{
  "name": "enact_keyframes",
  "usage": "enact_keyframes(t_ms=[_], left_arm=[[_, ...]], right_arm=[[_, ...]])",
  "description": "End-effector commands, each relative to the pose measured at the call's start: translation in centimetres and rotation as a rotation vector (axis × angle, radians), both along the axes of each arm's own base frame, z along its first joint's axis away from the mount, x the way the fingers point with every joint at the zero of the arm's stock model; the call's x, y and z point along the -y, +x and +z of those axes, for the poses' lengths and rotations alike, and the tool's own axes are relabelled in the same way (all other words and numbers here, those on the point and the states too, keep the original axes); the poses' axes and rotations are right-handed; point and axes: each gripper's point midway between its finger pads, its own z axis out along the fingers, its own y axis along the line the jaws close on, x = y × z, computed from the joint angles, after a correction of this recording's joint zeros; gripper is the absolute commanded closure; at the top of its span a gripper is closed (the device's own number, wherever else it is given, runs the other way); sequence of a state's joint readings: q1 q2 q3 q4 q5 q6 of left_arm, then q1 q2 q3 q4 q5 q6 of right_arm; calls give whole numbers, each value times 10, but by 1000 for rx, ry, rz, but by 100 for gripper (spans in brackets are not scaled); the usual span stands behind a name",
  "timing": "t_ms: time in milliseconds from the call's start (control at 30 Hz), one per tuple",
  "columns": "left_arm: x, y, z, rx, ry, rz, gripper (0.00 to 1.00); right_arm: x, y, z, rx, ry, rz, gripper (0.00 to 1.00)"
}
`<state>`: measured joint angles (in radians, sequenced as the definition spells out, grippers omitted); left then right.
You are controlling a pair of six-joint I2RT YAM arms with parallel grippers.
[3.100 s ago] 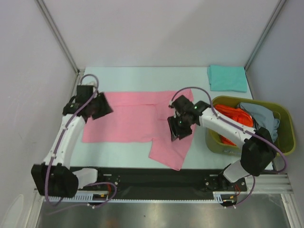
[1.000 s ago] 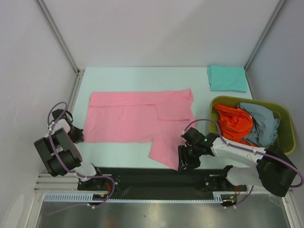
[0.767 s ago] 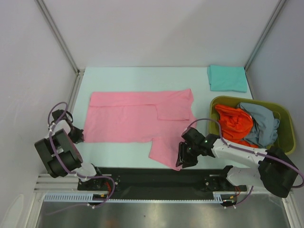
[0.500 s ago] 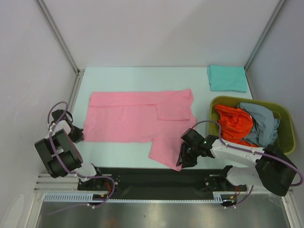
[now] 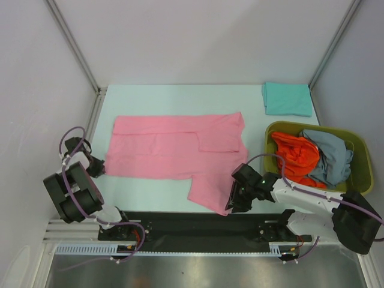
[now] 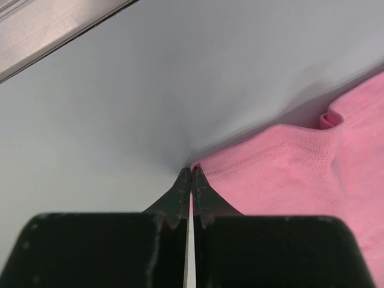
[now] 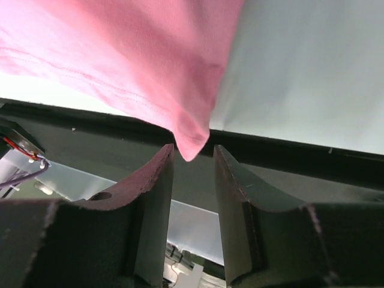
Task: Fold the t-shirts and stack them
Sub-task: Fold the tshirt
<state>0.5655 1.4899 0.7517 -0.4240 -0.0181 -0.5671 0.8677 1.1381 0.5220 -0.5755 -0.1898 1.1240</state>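
Note:
The pink t-shirt [image 5: 174, 147] lies spread flat on the table, one flap reaching toward the near edge. My left gripper [image 5: 99, 170] sits low at the shirt's near left corner. In the left wrist view its fingertips [image 6: 191, 173] are pressed together with a sliver of the pink t-shirt's [image 6: 300, 174] hem between them. My right gripper [image 5: 230, 204] is at the flap's near corner by the black rail. In the right wrist view the pink t-shirt's [image 7: 138, 54] corner tip hangs between my right gripper's [image 7: 193, 153] parted jaws, untouched by either finger.
A folded teal t-shirt [image 5: 287, 99] lies at the back right. The olive-green basket [image 5: 362, 174] on the right holds an orange-red t-shirt [image 5: 297, 155] and a grey-blue one [image 5: 333, 156]. The black rail [image 5: 180, 225] runs along the near edge.
Both arms have come down from over the shirt to its near corners. Over the last second the right jaws opened around the flap's corner; the left gripper stayed put.

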Motion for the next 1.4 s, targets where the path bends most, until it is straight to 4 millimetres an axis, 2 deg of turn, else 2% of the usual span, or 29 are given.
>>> enact_keyframes(t_ms=[0, 100, 167, 200, 267, 300, 400, 600, 733, 867, 1033, 1167, 1267, 1300, 1333, 1367], left_arm=[[-1, -16, -24, -84, 0, 0, 100], [1, -19, -29, -89, -8, 0, 100], [0, -20, -30, -95, -5, 1, 100], [0, -20, -30, -98, -6, 1, 100], [0, -20, -31, -104, -8, 4, 100], [0, -21, -30, -109, -11, 8, 100], [1, -20, -30, -103, -14, 11, 100], [1, -21, -30, -109, -14, 10, 100], [1, -21, -30, -110, -18, 12, 100], [1, -20, -30, -106, -20, 16, 100], [1, -19, -30, -106, -21, 17, 100], [1, -19, -30, -109, -25, 14, 100], [0, -19, -30, -112, -20, 12, 100], [-1, -17, -29, -111, -19, 10, 100], [-2, -18, -29, -116, -15, 9, 100], [-2, -18, -28, -117, -14, 8, 100]], right_arm=[[14, 16, 7, 72, -37, -29, 61], [21, 35, 11, 94, -48, -49, 59], [30, 52, 10, 111, -88, -61, 58], [28, 63, 16, 138, -91, -61, 57], [36, 77, 9, 155, -166, -36, 56], [34, 87, 15, 171, -179, -29, 56], [44, 99, 2, 166, -278, -18, 59], [46, 93, -7, 135, -279, -34, 69], [45, 93, -9, 147, -271, -29, 69], [34, 103, -12, 164, -251, -12, 71], [29, 92, -32, 71, -261, 1, 71], [29, 90, -34, 76, -253, -9, 73], [32, 95, -34, 96, -269, -10, 87], [32, 96, -32, 97, -269, -9, 95], [30, 99, -28, 103, -266, -4, 99], [36, 99, -24, 113, -298, 2, 100]])
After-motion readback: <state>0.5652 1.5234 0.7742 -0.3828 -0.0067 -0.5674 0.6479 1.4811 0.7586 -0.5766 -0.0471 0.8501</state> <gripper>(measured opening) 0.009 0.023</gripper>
